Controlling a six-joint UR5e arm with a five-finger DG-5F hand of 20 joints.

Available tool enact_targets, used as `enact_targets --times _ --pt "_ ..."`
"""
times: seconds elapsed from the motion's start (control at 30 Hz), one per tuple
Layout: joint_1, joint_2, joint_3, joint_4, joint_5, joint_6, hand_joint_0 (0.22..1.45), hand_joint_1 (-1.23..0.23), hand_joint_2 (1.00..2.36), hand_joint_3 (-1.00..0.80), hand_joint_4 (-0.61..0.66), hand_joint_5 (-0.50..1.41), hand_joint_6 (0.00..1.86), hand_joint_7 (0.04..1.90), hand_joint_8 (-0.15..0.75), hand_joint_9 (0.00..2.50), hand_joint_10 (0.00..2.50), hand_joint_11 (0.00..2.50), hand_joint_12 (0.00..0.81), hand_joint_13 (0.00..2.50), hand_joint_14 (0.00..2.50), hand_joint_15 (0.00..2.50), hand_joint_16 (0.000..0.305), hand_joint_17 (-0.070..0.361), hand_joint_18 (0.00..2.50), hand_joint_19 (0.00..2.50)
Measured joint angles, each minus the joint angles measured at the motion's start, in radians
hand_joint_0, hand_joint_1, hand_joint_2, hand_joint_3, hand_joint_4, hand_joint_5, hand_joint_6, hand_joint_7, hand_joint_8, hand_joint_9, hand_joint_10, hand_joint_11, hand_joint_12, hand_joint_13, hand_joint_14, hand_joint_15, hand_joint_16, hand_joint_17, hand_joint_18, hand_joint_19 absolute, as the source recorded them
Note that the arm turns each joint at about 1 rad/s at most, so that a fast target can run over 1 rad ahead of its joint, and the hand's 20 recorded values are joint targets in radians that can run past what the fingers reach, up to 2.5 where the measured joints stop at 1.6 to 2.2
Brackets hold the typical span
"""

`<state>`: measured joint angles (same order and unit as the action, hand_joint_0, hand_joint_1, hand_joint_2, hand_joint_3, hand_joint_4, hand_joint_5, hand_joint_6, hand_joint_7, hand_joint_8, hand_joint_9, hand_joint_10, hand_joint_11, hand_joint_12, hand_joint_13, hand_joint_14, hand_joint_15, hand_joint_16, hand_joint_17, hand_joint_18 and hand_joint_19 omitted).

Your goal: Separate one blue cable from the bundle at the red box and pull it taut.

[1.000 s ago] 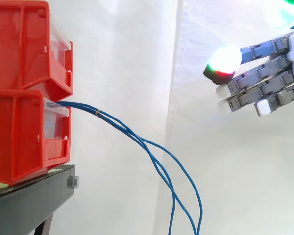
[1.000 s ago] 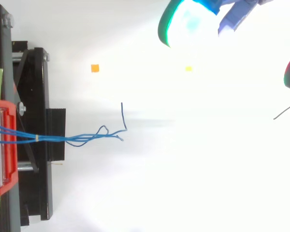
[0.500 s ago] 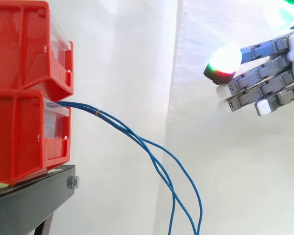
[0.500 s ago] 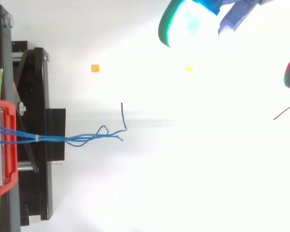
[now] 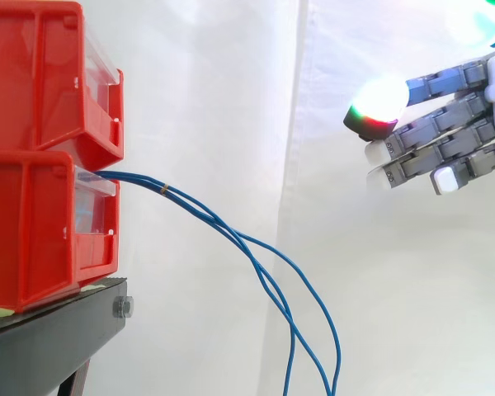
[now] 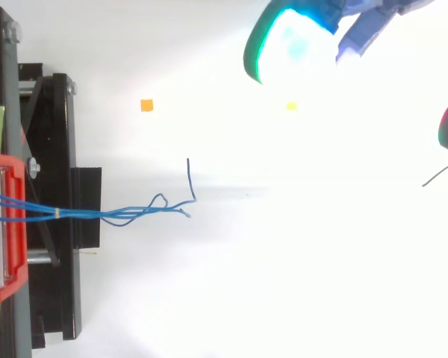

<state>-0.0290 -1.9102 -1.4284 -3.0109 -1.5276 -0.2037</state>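
Bright, even light, washed out white from above (glowing fingers [image 6: 291,41] bloom).

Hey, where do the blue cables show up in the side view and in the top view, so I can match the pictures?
Side view: the blue cables leave the lower red bin at the left and droop to the bottom edge, right of centre.
Top view: they run from the left edge across the black stand, ending left of centre.
Shared landmark: the small pale band round the cables near the bin.

Black stand [image 5: 58,338], white curtain [image 5: 223,99], orange marker [image 6: 146,105], yellow marker [image 6: 290,106].
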Motion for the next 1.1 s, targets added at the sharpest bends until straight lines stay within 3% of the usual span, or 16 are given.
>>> enact_targets --times 0.2,0.4,0.7,0.83,1.1 --pt "0.015 -0.004 0.000 0.004 0.009 -0.002 0.55 -0.65 1.00 -0.50 0.20 -0.21 0.50 0.77 0.287 0.43 0.01 0.15 0.376 0.29 0.00 0.12 0.053 0.120 0.51 0.55" --pt "0.048 -0.021 0.000 0.019 0.057 -0.015 0.55 -0.65 1.00 -0.50 0.20 -0.21 0.50 0.76 0.287 0.43 0.01 0.14 0.376 0.29 0.00 0.12 0.053 0.120 0.51 0.56" --pt "0.092 -0.069 0.000 0.107 0.122 -0.034 0.55 -0.65 1.00 -0.50 0.20 -0.21 0.50 0.77 0.286 0.43 0.01 0.15 0.377 0.29 0.01 0.13 0.053 0.120 0.51 0.55" --pt "0.112 -0.097 0.000 0.142 0.173 -0.035 0.56 -0.65 1.00 -0.50 0.20 -0.21 0.50 0.77 0.286 0.43 0.00 0.15 0.377 0.29 0.00 0.13 0.053 0.120 0.51 0.56" --pt "0.135 -0.173 0.012 0.211 0.218 -0.026 0.56 -0.65 1.00 -0.50 0.20 -0.21 0.50 0.77 0.287 0.43 0.01 0.15 0.376 0.29 0.01 0.13 0.053 0.119 0.51 0.55"
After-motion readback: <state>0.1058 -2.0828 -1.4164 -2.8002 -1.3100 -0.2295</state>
